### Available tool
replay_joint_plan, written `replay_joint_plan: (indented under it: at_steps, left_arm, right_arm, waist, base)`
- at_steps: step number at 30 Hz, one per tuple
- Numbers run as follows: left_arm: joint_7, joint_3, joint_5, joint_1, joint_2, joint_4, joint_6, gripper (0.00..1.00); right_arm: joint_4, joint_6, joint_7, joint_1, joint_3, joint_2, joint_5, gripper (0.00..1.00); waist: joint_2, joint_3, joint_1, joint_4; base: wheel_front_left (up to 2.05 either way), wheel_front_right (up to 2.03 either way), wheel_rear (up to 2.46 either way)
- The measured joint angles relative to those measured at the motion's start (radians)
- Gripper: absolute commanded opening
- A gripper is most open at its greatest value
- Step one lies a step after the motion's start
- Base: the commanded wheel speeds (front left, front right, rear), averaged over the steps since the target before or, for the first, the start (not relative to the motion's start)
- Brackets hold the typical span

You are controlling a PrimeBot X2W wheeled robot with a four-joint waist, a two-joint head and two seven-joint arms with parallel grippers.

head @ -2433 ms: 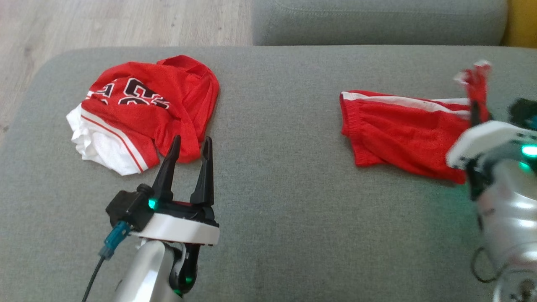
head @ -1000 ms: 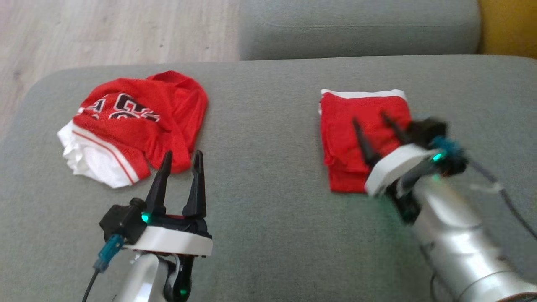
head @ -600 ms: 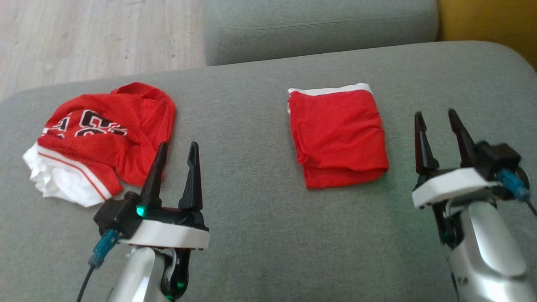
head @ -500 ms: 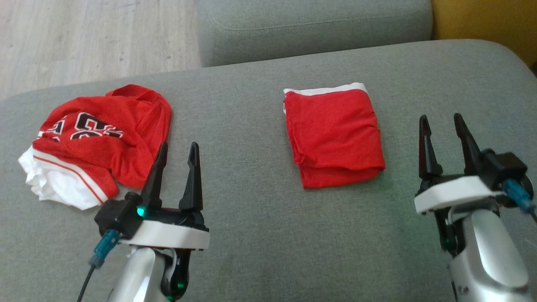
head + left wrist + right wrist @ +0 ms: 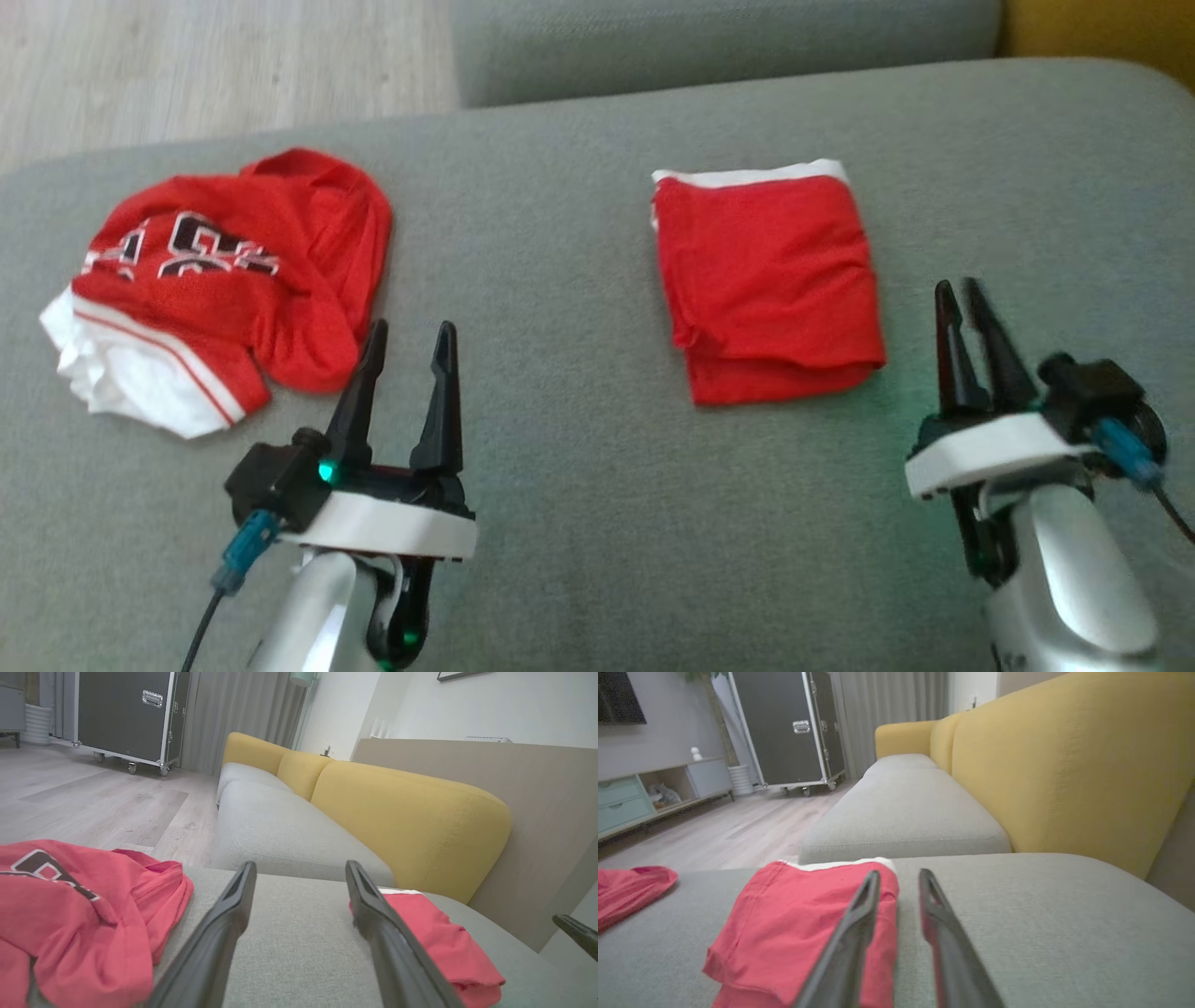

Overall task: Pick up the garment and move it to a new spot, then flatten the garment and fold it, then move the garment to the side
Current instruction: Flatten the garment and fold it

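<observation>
Right gripper (image 5: 962,291), at the lower right of the head view, has its two dark fingers drawn close with a slim gap between them, gripping nothing. Left gripper (image 5: 406,331), at the lower left, stands wide apart and empty. Right of centre, the folded red mesh garment with a white edge (image 5: 766,280) lies flat on the grey fabric sofa cushion (image 5: 579,523). A crumpled red-and-white jersey (image 5: 224,271) lies at the left.

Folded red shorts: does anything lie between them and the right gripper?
Nothing visible does. Bare grey sofa cushion is all that separates the folded red shorts from the right gripper, which sits to their right and nearer the robot.
</observation>
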Motion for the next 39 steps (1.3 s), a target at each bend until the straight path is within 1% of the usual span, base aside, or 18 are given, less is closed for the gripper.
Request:
replay_joint_plan:
  at_steps: [3,6,10,15,20,22,27,30,32,33,36,38,39]
  left_arm:
    - [0.000,-0.013,0.001,-0.022,0.000,0.000,0.000,1.00]
    - [0.000,-0.019,0.001,-0.056,0.000,-0.002,0.000,1.00]
    - [0.000,-0.042,0.000,-0.082,-0.001,-0.002,0.000,1.00]
    - [0.000,-0.058,-0.004,-0.094,-0.001,-0.002,0.000,1.00]
    - [0.000,-0.064,-0.010,-0.113,-0.001,-0.001,0.000,1.00]
    - [0.000,-0.066,-0.010,-0.115,-0.001,-0.001,0.000,1.00]
    - [0.000,-0.065,-0.010,-0.119,-0.001,0.000,0.000,1.00]
    - [0.000,-0.065,-0.010,-0.119,-0.001,0.000,0.000,1.00]
    - [0.000,-0.065,-0.010,-0.119,-0.001,0.000,0.000,1.00]
    - [0.000,-0.066,-0.012,-0.119,-0.001,0.000,0.000,1.00]
    - [0.000,-0.066,-0.020,-0.119,-0.001,0.000,0.000,1.00]
    - [0.000,-0.066,-0.020,-0.119,-0.001,0.001,0.000,1.00]
    - [0.000,-0.066,-0.020,-0.119,-0.001,0.002,0.000,1.00]
  right_arm:
    - [0.058,0.000,0.000,-0.061,-0.007,0.002,-0.023,0.00]
    - [0.125,0.000,0.000,-0.153,-0.026,0.002,-0.040,0.00]
    - [0.257,0.000,0.000,-0.267,-0.061,0.001,-0.072,0.00]
    - [0.435,0.000,0.006,-0.363,-0.117,-0.008,-0.108,0.00]
    - [0.592,0.000,0.045,-0.456,-0.159,-0.039,-0.157,0.00]
    - [0.619,0.000,0.037,-0.472,-0.163,-0.046,-0.178,0.00]
    - [0.610,0.000,0.009,-0.493,-0.159,-0.036,-0.185,0.00]
    - [0.570,0.000,0.003,-0.507,-0.116,-0.021,-0.175,0.00]
    - [0.546,0.000,0.000,-0.511,-0.063,-0.017,-0.155,0.00]
    - [0.546,0.000,0.000,-0.511,-0.021,-0.018,-0.130,0.00]
    - [0.594,0.000,0.001,-0.509,0.120,-0.016,-0.012,0.00]
    - [0.655,0.000,0.054,-0.506,0.199,-0.011,0.095,0.00]
    - [0.670,0.000,0.062,-0.502,0.239,-0.012,0.124,0.00]
  waist:
    - [0.0000,0.031,0.0003,0.022]
    - [0.0000,0.063,0.0003,0.050]
    - [0.0000,0.101,0.0003,0.096]
    - [0.0000,0.143,0.0003,0.157]
    - [0.0000,0.177,0.0003,0.197]
    - [0.0000,0.183,0.0002,0.206]
    - [0.0000,0.181,0.0001,0.206]
    - [0.0000,0.176,0.0001,0.200]
    - [0.0000,0.173,0.0000,0.198]
    - [0.0000,0.173,0.0000,0.198]
    - [0.0000,0.168,0.0001,0.197]
    - [0.0000,0.164,0.0000,0.195]
    - [0.0000,0.162,0.0000,0.193]
  base:
    - [0.00,0.00,0.00]
    - [0.00,0.00,0.00]
    - [0.00,0.00,0.00]
    - [0.00,0.00,0.00]
    - [0.00,0.00,0.00]
    - [0.00,0.00,0.00]
    - [0.00,0.00,0.00]
    - [0.00,0.00,0.00]
    - [0.00,0.00,0.00]
    - [0.00,0.00,0.00]
    - [0.00,0.00,0.00]
    - [0.00,0.00,0.00]
    - [0.00,0.00,0.00]
